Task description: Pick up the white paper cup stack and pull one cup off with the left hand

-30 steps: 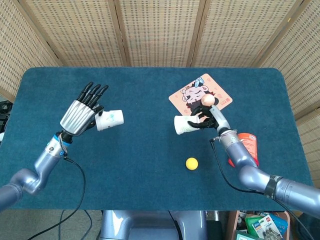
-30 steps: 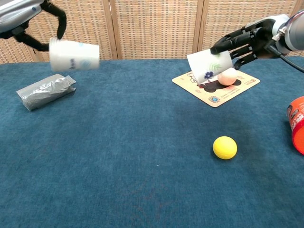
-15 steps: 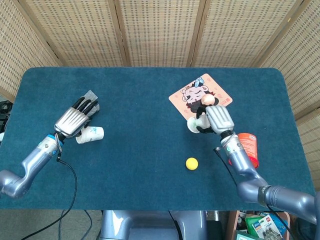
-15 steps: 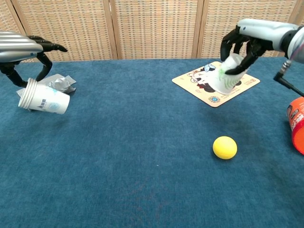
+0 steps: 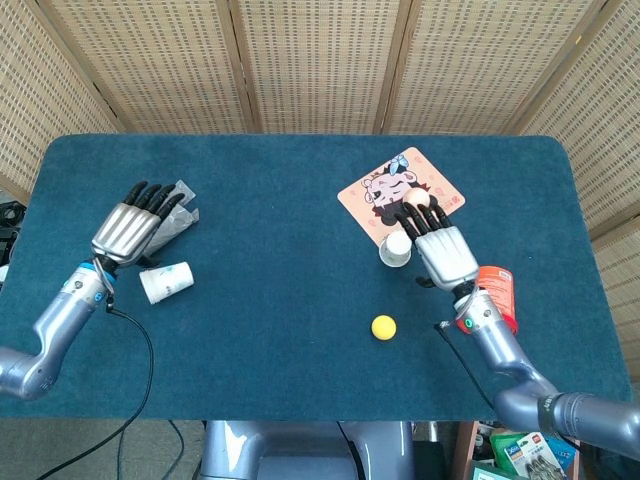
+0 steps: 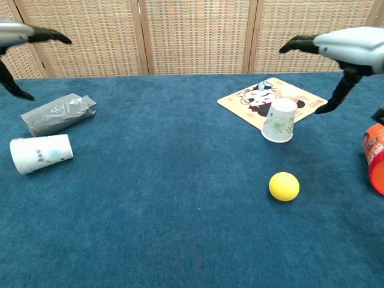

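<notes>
One white paper cup (image 5: 165, 282) (image 6: 41, 153) lies on its side on the blue table at the left. My left hand (image 5: 130, 222) (image 6: 24, 35) hovers above and behind it, fingers spread, holding nothing. A second white cup (image 5: 396, 248) (image 6: 279, 120) stands mouth down at the front edge of the cartoon mat (image 5: 402, 192) (image 6: 264, 99). My right hand (image 5: 445, 255) (image 6: 345, 48) is raised just to the right of that cup, fingers apart, and does not touch it.
A grey foil pouch (image 5: 172, 220) (image 6: 58, 114) lies behind the left cup. A yellow ball (image 5: 383, 326) (image 6: 284, 186) sits in front of the right cup. An orange can (image 5: 495, 292) (image 6: 375, 157) lies at the right edge. A pale ball (image 5: 417, 200) rests on the mat.
Both hands let go of their cups and opened. The left cup dropped onto its side on the table; the right cup now stands mouth down by the mat.
</notes>
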`<action>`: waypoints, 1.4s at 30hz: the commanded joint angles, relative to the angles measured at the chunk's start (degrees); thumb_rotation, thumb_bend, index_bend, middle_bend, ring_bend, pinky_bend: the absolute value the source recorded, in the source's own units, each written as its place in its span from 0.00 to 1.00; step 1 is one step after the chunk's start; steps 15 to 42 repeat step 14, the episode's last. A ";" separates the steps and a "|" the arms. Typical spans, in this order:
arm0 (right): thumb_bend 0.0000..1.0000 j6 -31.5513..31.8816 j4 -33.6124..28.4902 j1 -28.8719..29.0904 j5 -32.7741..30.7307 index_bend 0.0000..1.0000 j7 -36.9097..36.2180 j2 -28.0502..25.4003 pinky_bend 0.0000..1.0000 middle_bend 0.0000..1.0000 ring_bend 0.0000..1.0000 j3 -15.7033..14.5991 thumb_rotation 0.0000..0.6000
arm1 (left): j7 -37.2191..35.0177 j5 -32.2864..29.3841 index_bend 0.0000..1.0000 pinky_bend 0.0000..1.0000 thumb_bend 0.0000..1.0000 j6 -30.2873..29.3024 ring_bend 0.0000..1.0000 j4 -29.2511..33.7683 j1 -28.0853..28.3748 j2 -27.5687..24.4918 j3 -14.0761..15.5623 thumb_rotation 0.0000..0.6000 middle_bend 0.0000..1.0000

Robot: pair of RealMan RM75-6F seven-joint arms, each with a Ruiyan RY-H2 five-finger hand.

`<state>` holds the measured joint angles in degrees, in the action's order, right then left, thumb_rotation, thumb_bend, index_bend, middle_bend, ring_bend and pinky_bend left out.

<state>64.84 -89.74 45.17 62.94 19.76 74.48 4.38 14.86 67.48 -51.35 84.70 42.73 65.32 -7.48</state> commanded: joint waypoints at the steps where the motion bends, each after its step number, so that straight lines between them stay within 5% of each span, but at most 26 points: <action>1: 0.00 6.94 -1.48 -5.92 9.04 0.00 -7.94 -3.82 0.00 0.00 0.00 -1.94 1.00 | -4.35 0.06 0.00 0.00 0.12 -5.36 0.00 3.64 -4.04 -3.48 -1.01 1.00 0.00; 14: 0.00 24.70 4.82 -22.24 21.96 0.00 -23.12 -5.87 0.00 0.00 0.00 -7.85 1.00 | -19.76 7.77 0.00 0.00 0.12 -26.94 0.00 9.55 -23.03 -5.02 4.62 1.00 0.00; 42: 0.00 24.70 4.82 -22.24 21.96 0.00 -23.12 -5.87 0.00 0.00 0.00 -7.85 1.00 | -19.76 7.77 0.00 0.00 0.12 -26.94 0.00 9.55 -23.03 -5.02 4.62 1.00 0.00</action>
